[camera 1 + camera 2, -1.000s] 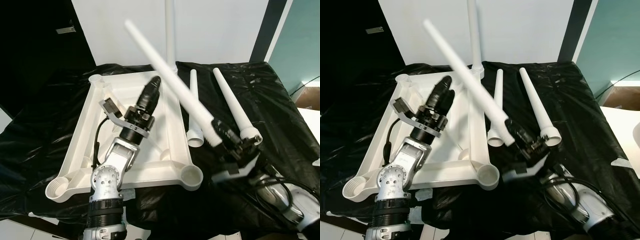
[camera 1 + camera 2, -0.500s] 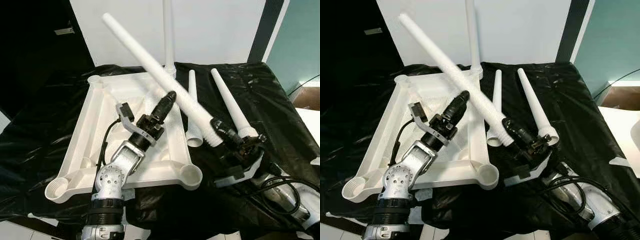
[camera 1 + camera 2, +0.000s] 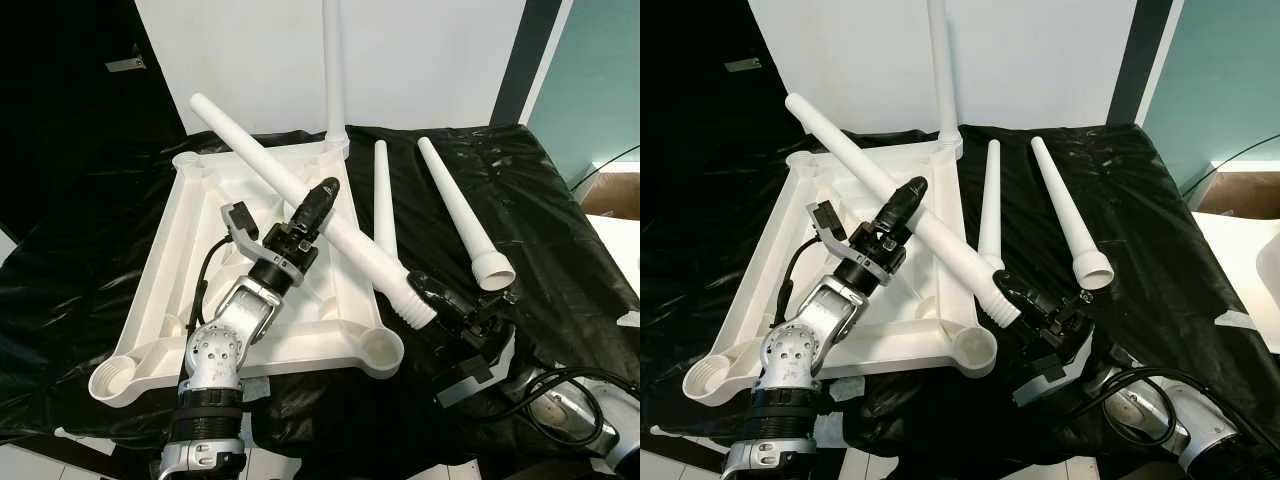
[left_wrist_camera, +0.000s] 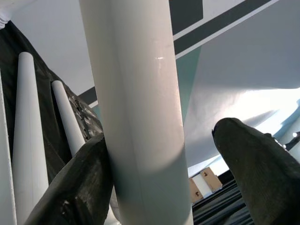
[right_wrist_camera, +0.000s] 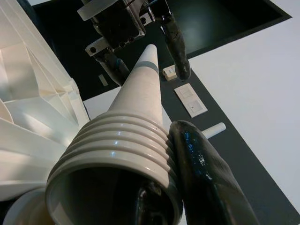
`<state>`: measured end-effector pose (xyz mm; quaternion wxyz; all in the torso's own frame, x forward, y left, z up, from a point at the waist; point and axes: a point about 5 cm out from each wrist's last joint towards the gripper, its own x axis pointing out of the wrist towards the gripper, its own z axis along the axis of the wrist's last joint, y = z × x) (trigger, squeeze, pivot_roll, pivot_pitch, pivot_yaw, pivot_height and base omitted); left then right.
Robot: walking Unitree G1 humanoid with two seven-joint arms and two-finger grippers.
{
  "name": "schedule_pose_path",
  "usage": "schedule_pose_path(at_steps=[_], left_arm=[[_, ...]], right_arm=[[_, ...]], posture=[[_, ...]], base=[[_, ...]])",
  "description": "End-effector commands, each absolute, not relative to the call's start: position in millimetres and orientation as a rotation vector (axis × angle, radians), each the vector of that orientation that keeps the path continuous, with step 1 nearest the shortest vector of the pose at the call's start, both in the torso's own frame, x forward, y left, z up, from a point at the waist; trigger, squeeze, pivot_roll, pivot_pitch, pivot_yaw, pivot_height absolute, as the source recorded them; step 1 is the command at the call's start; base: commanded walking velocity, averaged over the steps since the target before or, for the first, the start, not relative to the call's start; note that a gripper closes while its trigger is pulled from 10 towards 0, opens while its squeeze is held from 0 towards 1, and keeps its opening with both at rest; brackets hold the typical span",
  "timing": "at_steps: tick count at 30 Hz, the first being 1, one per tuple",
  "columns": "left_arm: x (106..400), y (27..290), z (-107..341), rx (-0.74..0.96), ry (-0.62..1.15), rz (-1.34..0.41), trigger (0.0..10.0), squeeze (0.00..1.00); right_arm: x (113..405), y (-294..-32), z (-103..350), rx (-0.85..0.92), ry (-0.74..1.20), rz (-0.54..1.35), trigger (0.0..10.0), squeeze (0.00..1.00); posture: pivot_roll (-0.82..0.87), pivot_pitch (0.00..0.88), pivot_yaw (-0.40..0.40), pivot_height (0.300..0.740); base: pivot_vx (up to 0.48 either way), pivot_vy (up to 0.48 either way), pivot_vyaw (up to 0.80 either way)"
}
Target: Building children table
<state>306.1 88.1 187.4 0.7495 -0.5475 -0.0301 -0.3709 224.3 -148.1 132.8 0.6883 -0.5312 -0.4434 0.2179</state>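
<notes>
Upside-down white plastic table top (image 3: 190, 250) lying on crinkly black plastic sheet (image 3: 560, 260) that covers the work surface. One tall white leg (image 3: 333, 70) already standing straight up in the corner socket at about 12 o'clock of the table top. Round open sockets at the near corners, one at 5 o'clock (image 3: 381, 350) and one at 7 o'clock (image 3: 110, 378).

Long white plastic table leg (image 3: 300, 195), tapered with a ribbed thick end, slanting across the table top from 10 o'clock down to 4 o'clock. Right gripper (image 3: 440, 300) pinching the ribbed thick end of that leg, just past the 5 o'clock socket; in the right wrist view, one black finger (image 5: 201, 173) pressed against the ribs. Left gripper (image 3: 318, 200) over the middle of the table top, its fingers spread wide around the middle of the same leg; in the left wrist view, one finger (image 4: 79, 183) touching the leg and the other finger (image 4: 258, 159) standing apart from it.

Two more white legs lying flat on the black sheet at 2 o'clock of the table top: a thin one (image 3: 384, 200) close to the table edge, and a thicker one (image 3: 460, 215) beside it with its open round end facing near.

White wall (image 3: 430, 60) behind, dark panel at 10 o'clock, teal wall (image 3: 600, 80) at 2 o'clock with a black strip between.
</notes>
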Motion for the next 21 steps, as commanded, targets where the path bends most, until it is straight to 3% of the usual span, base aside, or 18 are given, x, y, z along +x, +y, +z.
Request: schedule_pose_path(at_steps=[1, 6, 7, 9, 10, 20, 21], left_arm=[[299, 87, 207, -1.191, -0.210, -1.005, 10.0, 0.04], [299, 83, 210, -1.145, -0.219, -1.021, 10.0, 0.04], [298, 80, 210, -1.104, -0.222, -1.022, 4.2, 0.03], [298, 77, 210, -1.075, -0.224, -1.023, 4.2, 0.03], [296, 75, 211, -1.063, -0.232, -1.030, 0.0, 0.03], [293, 79, 215, -1.107, -0.298, -1.022, 0.0, 0.00], [294, 84, 217, -1.130, -0.322, -1.002, 0.0, 0.00]], right_arm=[[220, -150, 116, -1.229, -0.905, 0.580, 10.0, 0.00], [222, -151, 117, -1.225, -0.912, 0.587, 10.0, 0.00], [222, -151, 116, -1.222, -0.914, 0.589, 10.0, 0.00], [223, -152, 116, -1.220, -0.914, 0.591, 10.0, 0.00], [223, -152, 115, -1.216, -0.915, 0.588, 10.0, 0.00], [224, -152, 112, -1.183, -0.895, 0.553, 10.0, 0.00], [224, -153, 110, -1.157, -0.877, 0.534, 10.0, 0.91]], posture=[[-0.03, 0.000, 0.078, 0.740], [-0.03, 0.000, 0.077, 0.740], [-0.02, 0.000, 0.076, 0.740], [-0.02, 0.000, 0.076, 0.740], [-0.02, 0.000, 0.076, 0.740], [-0.02, 0.000, 0.074, 0.740], [-0.02, 0.000, 0.073, 0.740]], base=[[0.000, 0.000, 0.00], [0.000, 0.000, 0.00], [0.000, 0.000, 0.00], [0.000, 0.000, 0.00], [0.000, 0.000, 0.00], [0.000, 0.000, 0.00], [0.000, 0.000, 0.00]])
